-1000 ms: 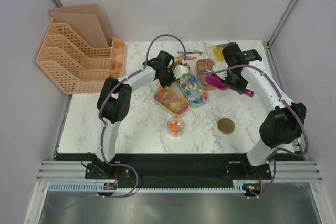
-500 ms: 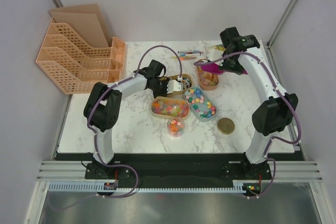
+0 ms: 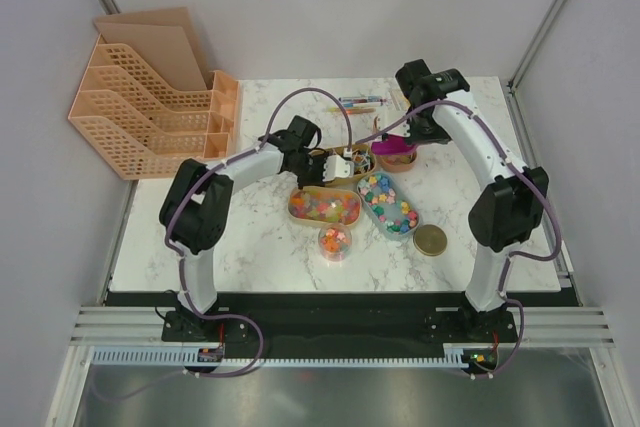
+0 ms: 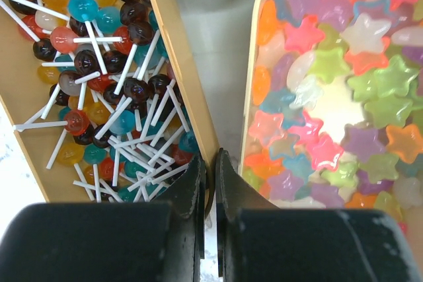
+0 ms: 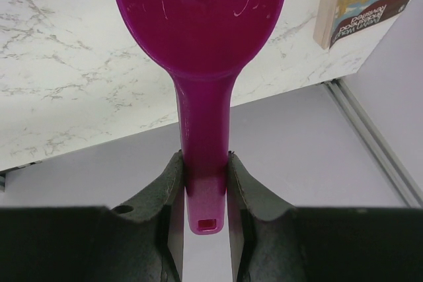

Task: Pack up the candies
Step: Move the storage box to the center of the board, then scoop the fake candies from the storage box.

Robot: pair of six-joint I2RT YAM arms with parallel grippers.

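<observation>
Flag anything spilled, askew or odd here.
No spill: the candies all lie in containers. The blue tray sits slanted beside the wooden tray, and the gold lid lies apart from the open jar.

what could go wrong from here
The left gripper pinches only the thin rim of the lollipop tray; a pull might tip it or slip off. The star candy tray lies close beside, so dragging could knock it. The right gripper holds the magenta scoop by its handle end, so it may twist.
</observation>
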